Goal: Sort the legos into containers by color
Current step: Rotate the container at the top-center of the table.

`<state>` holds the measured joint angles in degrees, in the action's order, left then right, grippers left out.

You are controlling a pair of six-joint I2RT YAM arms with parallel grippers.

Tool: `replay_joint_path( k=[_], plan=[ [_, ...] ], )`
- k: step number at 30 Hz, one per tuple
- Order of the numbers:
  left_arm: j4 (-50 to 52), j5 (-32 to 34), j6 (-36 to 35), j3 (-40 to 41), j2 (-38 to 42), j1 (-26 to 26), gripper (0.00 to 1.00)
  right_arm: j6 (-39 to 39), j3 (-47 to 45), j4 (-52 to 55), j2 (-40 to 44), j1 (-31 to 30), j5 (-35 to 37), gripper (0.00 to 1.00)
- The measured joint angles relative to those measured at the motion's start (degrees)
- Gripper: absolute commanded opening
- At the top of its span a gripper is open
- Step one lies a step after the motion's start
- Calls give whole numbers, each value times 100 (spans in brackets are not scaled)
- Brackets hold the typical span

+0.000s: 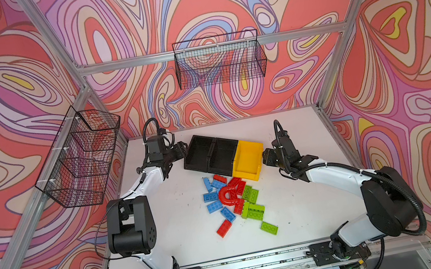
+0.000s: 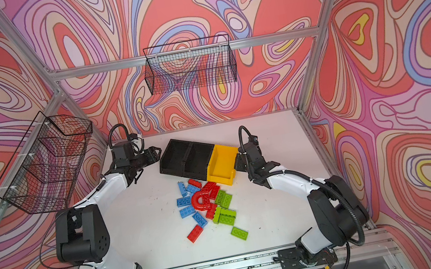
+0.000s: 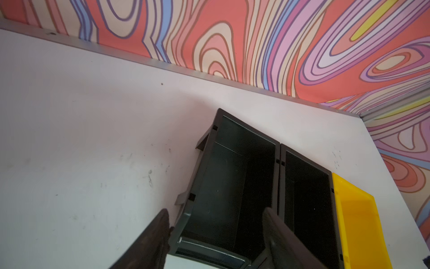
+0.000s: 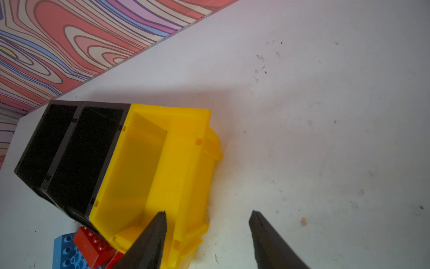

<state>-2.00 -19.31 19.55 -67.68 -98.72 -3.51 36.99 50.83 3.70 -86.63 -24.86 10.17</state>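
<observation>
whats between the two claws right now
The row of three bins, two black, one yellow, all empty, spans from left claw to right claw, seen in both top views.

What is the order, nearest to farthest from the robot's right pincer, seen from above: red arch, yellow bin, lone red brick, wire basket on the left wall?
From the right pincer, in a top view:
1. Yellow bin, right beside it.
2. Red arch, mid-pile.
3. Lone red brick, at the pile's front.
4. Wire basket, on the left wall.
</observation>
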Motion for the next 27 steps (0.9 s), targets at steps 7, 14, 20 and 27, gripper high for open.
replay_joint_path(
  k=[7, 14, 20, 27],
  plan=[
    [33, -247, 0, -197, -533, -96, 72, 341, 671, 33, -765, -76, -122, 62],
    [33, -302, 0, -391, -953, -133, 73, 599, 988, 61, -1366, -118, -105, 60],
    [0, -339, 0, -640, -1292, -160, 73, 625, 1327, 101, -1773, -120, -79, 57],
    [13, -343, -2, -772, -1620, -219, 72, 498, 1753, 243, -2166, -101, -20, 56]
  ],
)
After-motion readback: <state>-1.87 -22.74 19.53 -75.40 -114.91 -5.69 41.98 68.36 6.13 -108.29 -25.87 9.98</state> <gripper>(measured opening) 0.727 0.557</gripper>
